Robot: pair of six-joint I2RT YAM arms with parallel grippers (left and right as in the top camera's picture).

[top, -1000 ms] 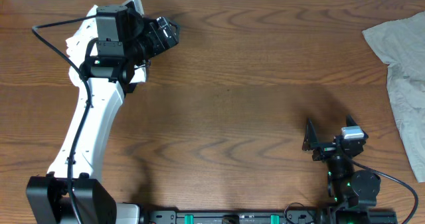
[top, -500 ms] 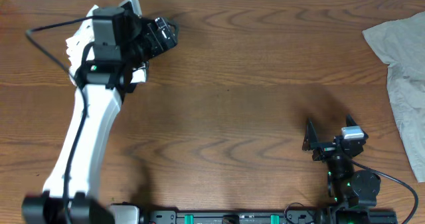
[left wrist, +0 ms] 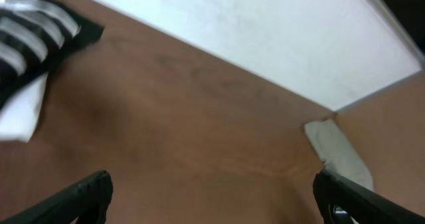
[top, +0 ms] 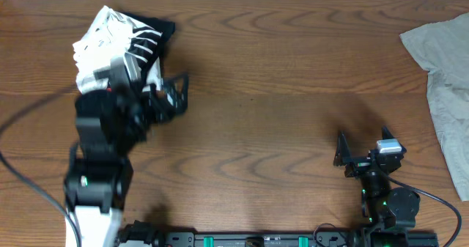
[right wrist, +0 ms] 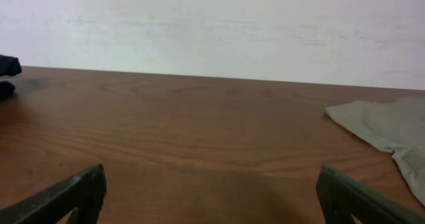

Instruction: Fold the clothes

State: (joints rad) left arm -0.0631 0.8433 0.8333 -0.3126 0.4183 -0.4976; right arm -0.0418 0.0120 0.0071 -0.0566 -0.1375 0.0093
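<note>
Now mostly uncovered, the folded striped T-shirt [top: 121, 42] is lying far left.
Only overhead is showing most of it; the left gripper [top: 177, 94], jaws apart, is backing off it, and the right gripper [top: 364, 149], likewise spread, is staying put left of the grey-beige garment [top: 443, 78].

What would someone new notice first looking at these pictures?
The white T-shirt with black stripes lies in a compact bundle at the far left corner of the table, with the open left gripper close beside it. At the opposite right edge, a grey-beige garment sprawls unfolded.
</note>
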